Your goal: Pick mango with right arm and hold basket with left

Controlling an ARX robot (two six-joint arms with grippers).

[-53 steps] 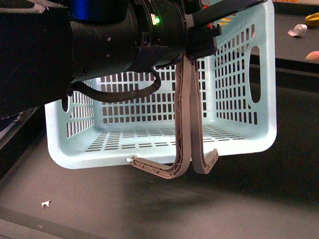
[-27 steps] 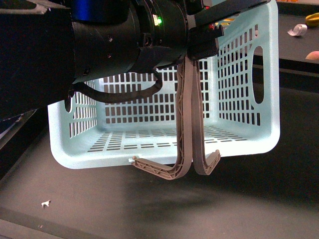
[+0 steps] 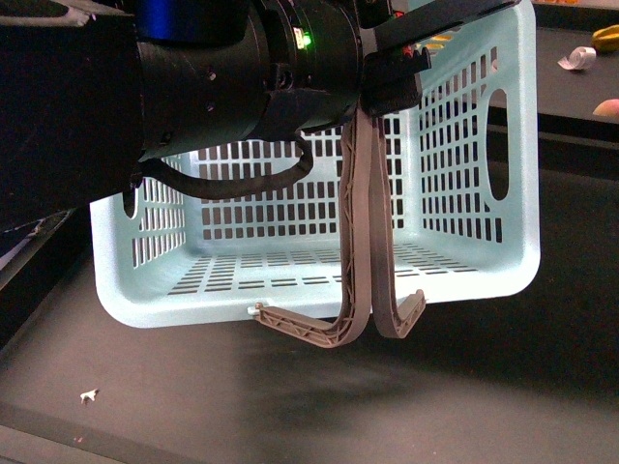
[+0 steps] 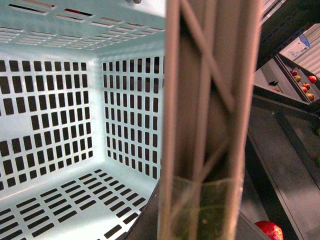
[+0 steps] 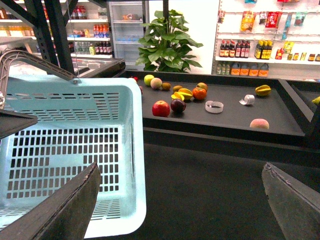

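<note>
the black left gripper [image 3: 392, 79] is clamped on the grey-brown handles [image 3: 360, 222] of the pale mint-blue plastic basket [image 3: 503, 261]. the right gripper [image 5: 180, 170] has its jaws wide apart and empty. the smooth yellow-orange oval mango [image 5: 202, 86] (small, so i only think it is that one) sits far ahead of those jaws. picking comes now: reach out there.

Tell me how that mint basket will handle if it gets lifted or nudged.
Probably light for its size: the basket has slotted plastic walls and looks empty. Likely to swing or tilt when nudged, since the left gripper holds it only by its two handles. The walls may flex slightly, not flop.
</note>
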